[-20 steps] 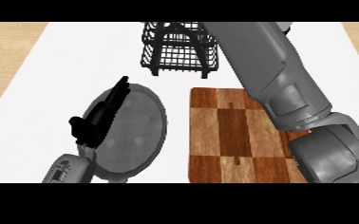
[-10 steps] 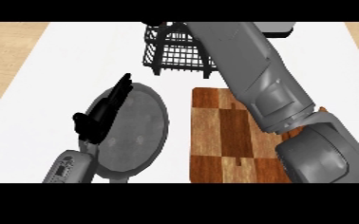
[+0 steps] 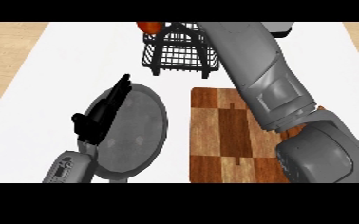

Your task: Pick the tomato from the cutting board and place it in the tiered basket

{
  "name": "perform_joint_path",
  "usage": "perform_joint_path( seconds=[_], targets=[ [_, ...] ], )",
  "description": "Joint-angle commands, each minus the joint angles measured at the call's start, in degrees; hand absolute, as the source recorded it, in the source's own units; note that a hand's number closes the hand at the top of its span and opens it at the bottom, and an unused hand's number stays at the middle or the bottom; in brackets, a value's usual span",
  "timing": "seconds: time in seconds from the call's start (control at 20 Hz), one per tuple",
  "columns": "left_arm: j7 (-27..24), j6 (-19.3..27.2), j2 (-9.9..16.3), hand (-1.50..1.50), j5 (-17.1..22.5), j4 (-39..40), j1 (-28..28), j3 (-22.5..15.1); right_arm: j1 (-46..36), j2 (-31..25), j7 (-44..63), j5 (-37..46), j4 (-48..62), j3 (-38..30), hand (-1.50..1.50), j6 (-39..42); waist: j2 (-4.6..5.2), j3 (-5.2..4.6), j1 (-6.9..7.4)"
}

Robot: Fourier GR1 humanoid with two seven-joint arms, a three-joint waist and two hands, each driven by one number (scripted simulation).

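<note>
Tomato (image 3: pixel 148 26) had just appeared at the tiered basket's (image 3: pixel 179 52) far-left rim, off the board; my right robot hand's state I couldn't tell.

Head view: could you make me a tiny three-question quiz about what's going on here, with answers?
1. True or false: the tomato still lies on the cutting board.
2. Which arm stretches over the board toward the black wire basket? A) left B) right
3. Fill in: the left hand shows in front of a grey round ____.

Key
1. False: it shows at the basket's upper left corner, by the picture's top, and no tomato shows on the board.
2. B: the right forearm reaches there; its hand is out of sight.
3. pan: the hand is open, fingers straight, holding nothing.
</note>
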Motion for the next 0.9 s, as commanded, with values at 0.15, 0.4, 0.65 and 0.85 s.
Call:
perform_joint_path(
  seconds=[0.15, 0.4, 0.65, 0.85],
  targets=[
    [0.44, 0.67, 0.16, 0.0, -0.38, -0.43, 0.2, 0.82, 0.65, -2.79, -2.02, 1.49, -2.17, -0.08, -1.5, -12.35, -0.23, 0.01, -0.9],
    [2.31, 1.28, -0.29, 0.0, -0.41, -2.53, 1.1, 0.39, 4.64, -8.14, -4.7, 4.65, -3.77, 1.2, -1.5, -22.54, -0.68, 0.09, -2.0],
    [0.59, 0.42, 0.0, 0.0, -0.24, -2.09, 3.46, 0.66, 6.98, -15.14, -8.94, 0.72, -8.68, -3.21, -1.5, -23.39, -0.98, 0.13, -2.77],
    [1.93, 0.3, 0.16, 0.0, 1.21, 0.73, -0.83, 3.4, 14.38, -21.53, -16.43, -4.2, -11.59, -7.4, -1.5, -15.71, -0.85, 0.17, -4.13]
  ],
)
